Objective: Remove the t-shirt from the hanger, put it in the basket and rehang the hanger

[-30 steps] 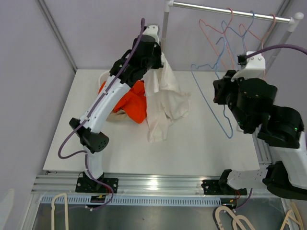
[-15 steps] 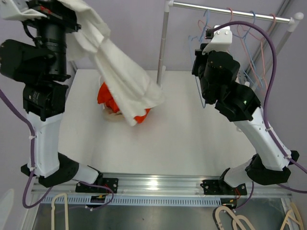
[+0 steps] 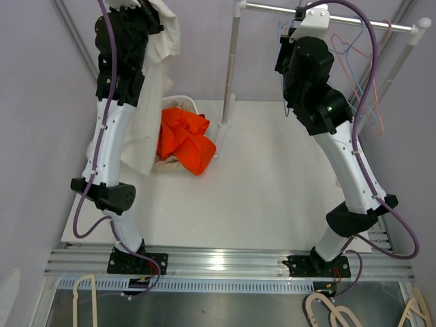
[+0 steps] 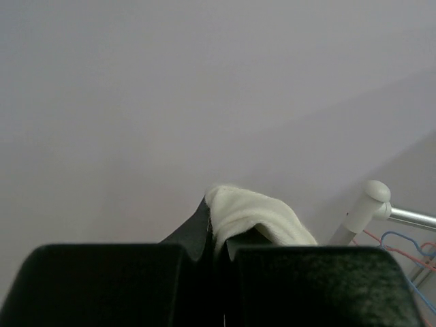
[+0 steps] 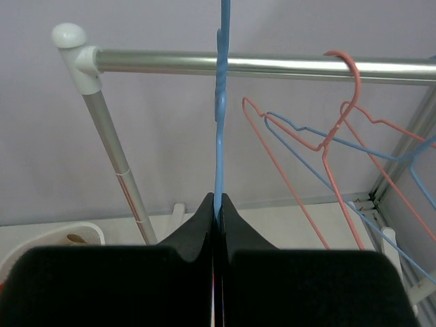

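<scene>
The white t-shirt [image 3: 144,129] hangs free of any hanger from my left gripper [image 3: 151,8], which is raised high at the far left and shut on a fold of it. In the left wrist view the cloth [image 4: 253,216] bulges out between the closed fingers of the left gripper [image 4: 216,237]. My right gripper [image 5: 216,204] is shut on a bare blue wire hanger [image 5: 220,102], held upright with its top at the metal rail [image 5: 272,65]. In the top view the right gripper [image 3: 291,27] is up beside the rail [image 3: 327,15].
An orange garment [image 3: 184,139] lies in a white basket [image 3: 184,102] at the back left of the table. The rack post [image 3: 228,75] stands beside it. Pink and blue wire hangers [image 3: 354,54] hang on the rail at right. More hangers [image 3: 327,310] lie below the front edge.
My left arm has swung the t-shirt up and back, so it now hangs along the arm at the far left. My right arm has risen further with the blue hanger to the rail.
</scene>
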